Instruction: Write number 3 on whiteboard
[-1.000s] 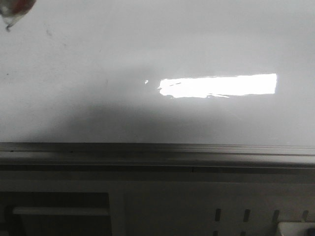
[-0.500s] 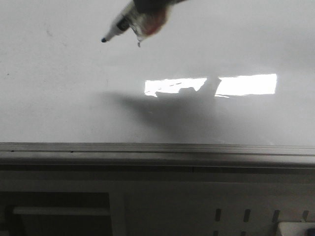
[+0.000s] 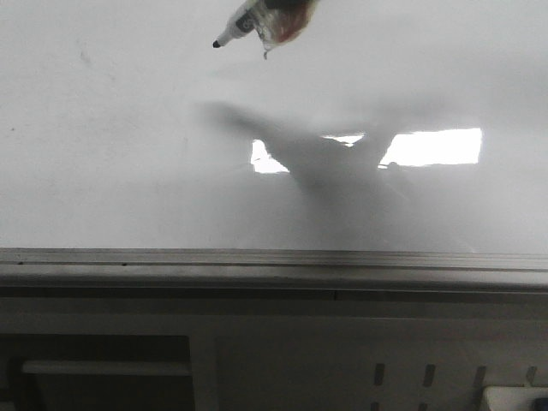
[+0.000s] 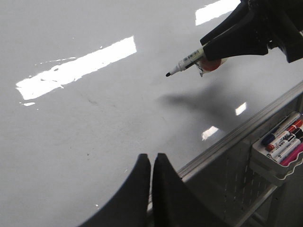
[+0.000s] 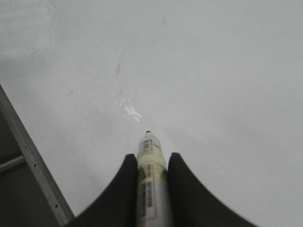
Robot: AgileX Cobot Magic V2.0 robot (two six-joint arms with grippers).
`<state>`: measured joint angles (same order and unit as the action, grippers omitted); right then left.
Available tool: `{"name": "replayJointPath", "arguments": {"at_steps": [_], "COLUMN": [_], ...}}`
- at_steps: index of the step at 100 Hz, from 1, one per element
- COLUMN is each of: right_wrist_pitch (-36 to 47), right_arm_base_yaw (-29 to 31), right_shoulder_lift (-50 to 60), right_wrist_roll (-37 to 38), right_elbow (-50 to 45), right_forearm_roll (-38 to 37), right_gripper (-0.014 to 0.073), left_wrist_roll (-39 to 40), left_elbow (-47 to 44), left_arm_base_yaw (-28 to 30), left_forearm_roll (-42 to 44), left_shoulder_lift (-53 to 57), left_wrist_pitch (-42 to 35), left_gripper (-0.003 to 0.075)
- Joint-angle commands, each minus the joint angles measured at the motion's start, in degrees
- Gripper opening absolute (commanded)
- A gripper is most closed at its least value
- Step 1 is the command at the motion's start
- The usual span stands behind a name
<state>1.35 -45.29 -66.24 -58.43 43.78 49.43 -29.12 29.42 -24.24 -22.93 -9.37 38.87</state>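
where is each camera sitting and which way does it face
Front view: faces forward over the whiteboard and its frame rail; the marker enters from the top edge.
Left wrist view: on the left arm, looking across the board; the left gripper, shut and empty, shows, and the right gripper beyond it.
Right wrist view: on the right arm, looking along the clamped marker at the board.
All three share marker and board.

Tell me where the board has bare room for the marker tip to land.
The whiteboard is bare between the marker tip and the frame rail, and off to the left. The right pincer, gripping the marker, crowds the top middle. Faint smudges lie ahead of the tip.
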Motion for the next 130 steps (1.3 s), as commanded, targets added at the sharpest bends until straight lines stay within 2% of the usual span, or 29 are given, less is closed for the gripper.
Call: {"name": "replayJointPath", "arguments": {"at_steps": [1,42,61,86,110,130], "right_wrist_pitch": [3.7,3.8,3.3,-1.0,-0.1,-1.8], "right_arm_base_yaw": [0.4,0.5,3.4,7.2,7.4,6.9], "right_shoulder_lift": [0.3,-3.7,-3.7,-3.6,-1.2,-1.9], "right_wrist_roll": [0.0,0.0,0.0,0.0,0.0,0.0], "right_elbow": [1.6,1.6,1.6,1.5,-2.4,-5.0], "right_forearm_roll": [0.1,0.9,3.8,3.9,3.9,7.9], "right_gripper": [-0.0045,-0.0045,-0.0045,-0.0044,-0.0044,-0.0044], "left_wrist_roll": [0.6,0.6,0.6,0.6,0.6,0.6], "left_elbow": [1.4,1.4,1.4,1.4,1.4,1.4], "left_arm_base_yaw": [0.1,0.1,0.1,0.1,0.1,0.1], "left_forearm_roll": [-2.2,-6.4,-6.4,-6.4,-6.4,-6.4], "left_shoulder_lift": [-0.7,-0.7,-0.7,-0.7,-0.7,-0.7], "left_wrist_pitch": [-4.3,-3.5,-3.4,-3.4,-3.4,-3.4], "left_gripper": [-0.002,-0.002,-0.002,-0.002,-0.002,-0.002]}}
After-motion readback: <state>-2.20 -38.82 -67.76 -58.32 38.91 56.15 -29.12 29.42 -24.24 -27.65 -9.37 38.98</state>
